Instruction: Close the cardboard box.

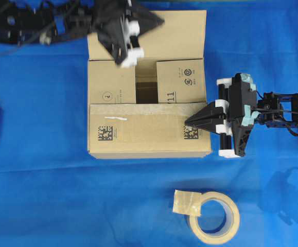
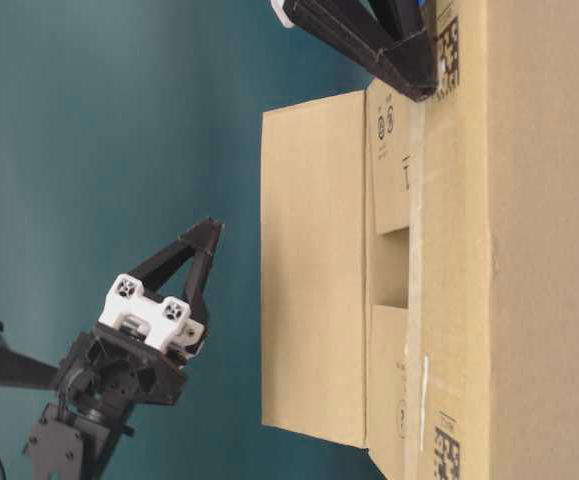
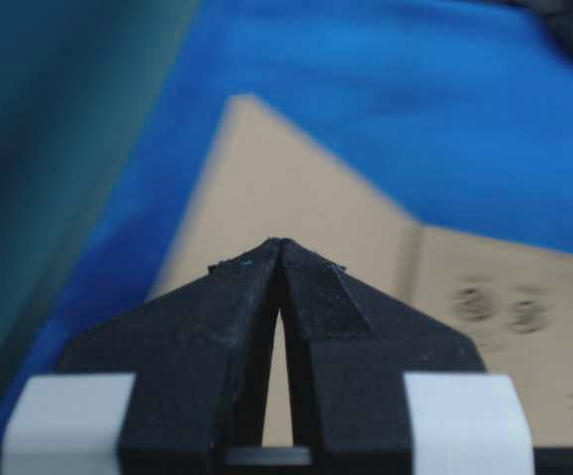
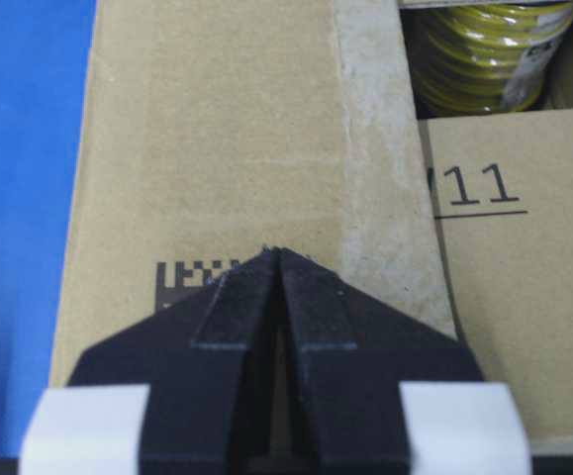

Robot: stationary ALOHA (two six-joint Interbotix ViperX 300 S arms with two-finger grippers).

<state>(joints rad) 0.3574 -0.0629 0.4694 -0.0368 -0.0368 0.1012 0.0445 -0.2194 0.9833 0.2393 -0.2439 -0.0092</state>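
The cardboard box [image 1: 138, 135] stands mid-table. Its near flap [image 4: 217, 148], printed with black codes, lies folded down. The two side flaps [image 1: 180, 81] are folded in, with a gap [image 1: 146, 87] between them. The far flap [image 1: 174, 41] is still open, leaning outward, and also shows in the table-level view [image 2: 314, 270]. My right gripper [image 1: 187, 122] is shut and empty, its tips on the near flap's right end [image 4: 276, 250]. My left gripper [image 1: 160, 21] is shut and empty above the far flap [image 3: 281, 242], apart from it in the table-level view [image 2: 209, 230].
A roll of beige tape [image 1: 214, 217] with a loose tape end [image 1: 187, 201] lies on the blue cloth [image 1: 35, 154] in front of the box. A yellow-green coil [image 4: 489, 49] shows inside the box through the gap.
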